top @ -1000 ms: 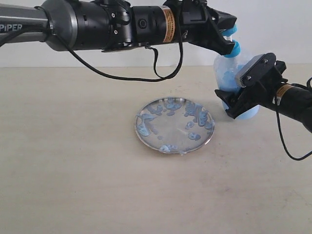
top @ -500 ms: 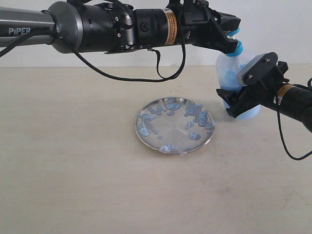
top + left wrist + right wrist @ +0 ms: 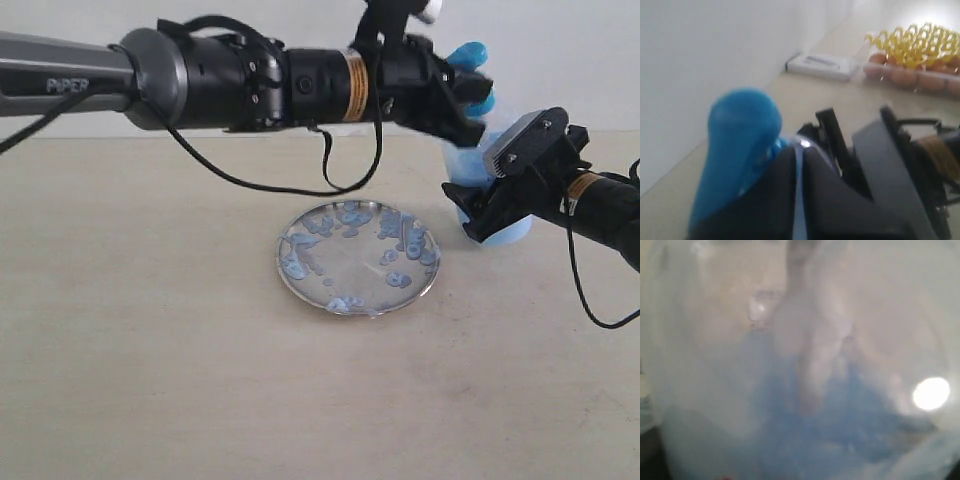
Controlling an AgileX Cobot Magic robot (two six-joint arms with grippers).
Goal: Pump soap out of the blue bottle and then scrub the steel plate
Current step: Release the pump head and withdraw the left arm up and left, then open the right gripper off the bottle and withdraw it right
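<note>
Starting with the bottle [image 3: 512, 232]: upright on the table [image 3: 150, 350], just right of the plate [image 3: 352, 265]. Clamped low on the body by the right gripper [image 3: 487, 195], fingers closed against both sides.

Against half a second ago, one clear shift up top, and only for the left gripper [image 3: 468, 120]. Now lower and further forward, lying across the neck in front of the bottle. Above it, the pump head [image 3: 468, 52], standing free and showing more than before. By the left wrist view, fingers [image 3: 775, 200] nearly together with just a thin seam between, gripping nothing, the blue head right beside them. Probably coming off a press or resetting for another; cannot tell which. No change to the plate or the right arm.

Inside the bottle, by the right wrist view: soap [image 3: 805, 440] in the lower part only, clear plastic above. On the plate: many pale-blue blobs [image 3: 345, 215] round the rim and across the right half, centre mostly bare. Enough there, at a guess, to call pumping done and turn to scrubbing.
</note>
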